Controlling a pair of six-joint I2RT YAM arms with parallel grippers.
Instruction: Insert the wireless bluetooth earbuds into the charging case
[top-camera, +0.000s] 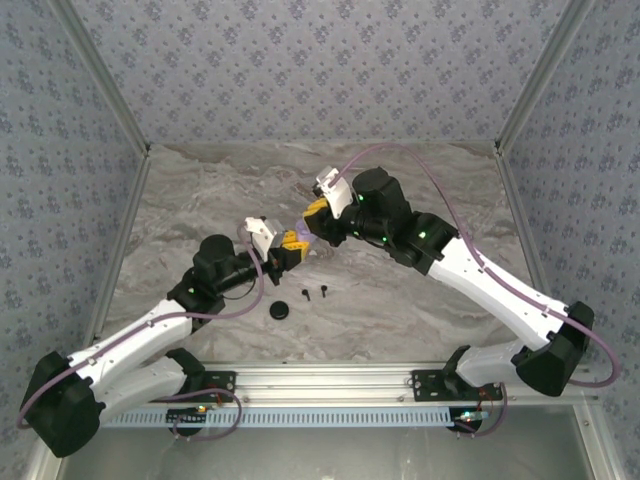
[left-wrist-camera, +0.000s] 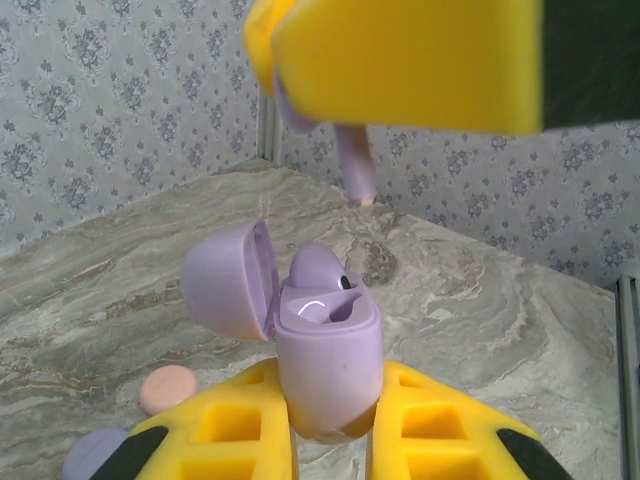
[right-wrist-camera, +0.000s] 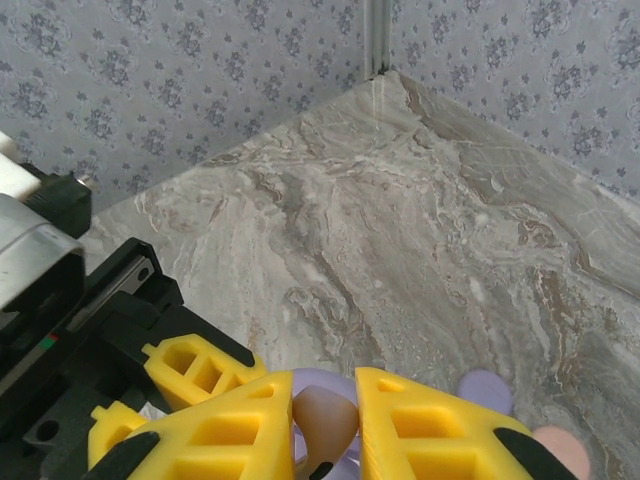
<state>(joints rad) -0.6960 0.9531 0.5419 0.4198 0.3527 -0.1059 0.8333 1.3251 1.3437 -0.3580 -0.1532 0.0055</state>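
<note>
Grips the case upright in the left jaws, closed tight on its lower body, lid swung open, one bud already seated. Pinches a second bud in the right jaws, closed on its head, stem hanging down, just above the case, not touching. Reaches inward with both arms, meeting over the mid bench. Probably calls for a short descent along the stem.

Right gripper crowds above the lilac case; marble tabletop beyond lies open.
</note>
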